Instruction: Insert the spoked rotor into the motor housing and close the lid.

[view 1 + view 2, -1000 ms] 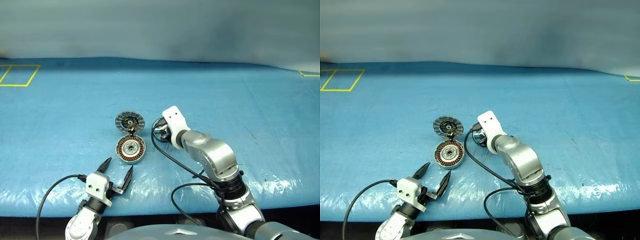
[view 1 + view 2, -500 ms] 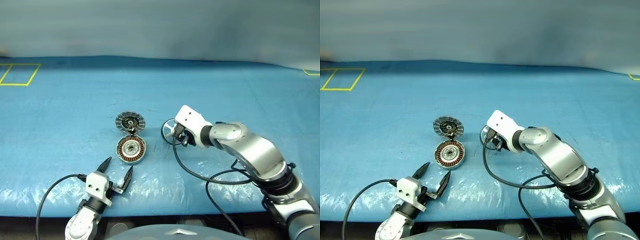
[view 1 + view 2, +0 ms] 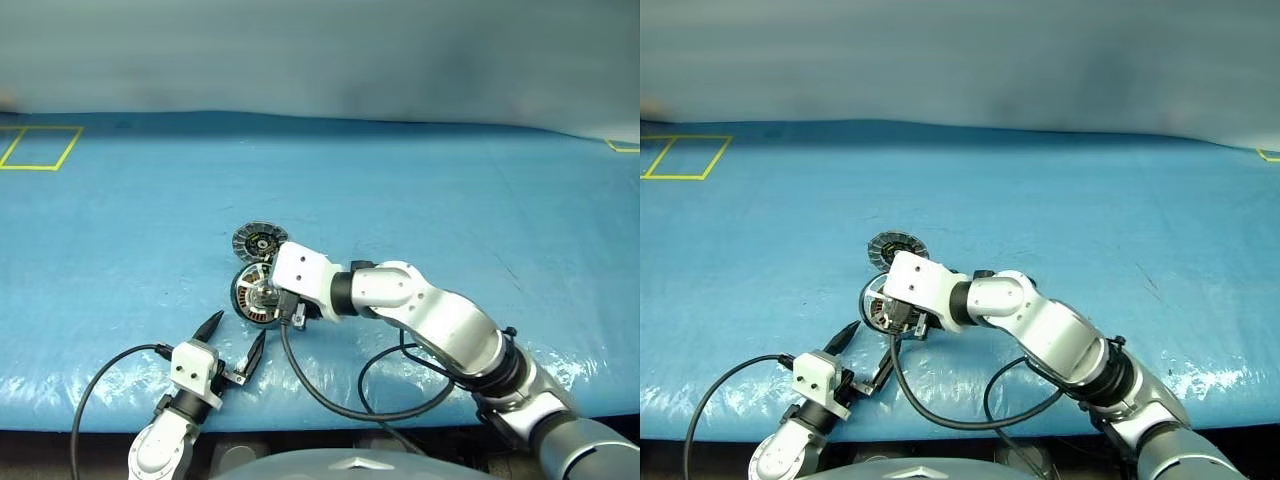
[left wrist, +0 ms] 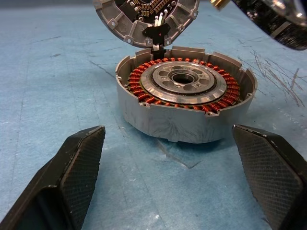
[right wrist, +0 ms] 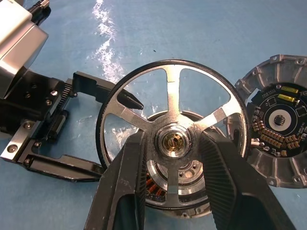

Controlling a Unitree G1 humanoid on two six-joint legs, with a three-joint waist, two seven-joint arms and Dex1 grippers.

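Gripping the spoked rotor [image 5: 171, 139] by its hub, right fingers [image 5: 127, 187] above the motor housing [image 4: 184, 103].

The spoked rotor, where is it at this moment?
In the right wrist view the spoked rotor is held at its hub by the right gripper, over the motor housing, beside the open lid.
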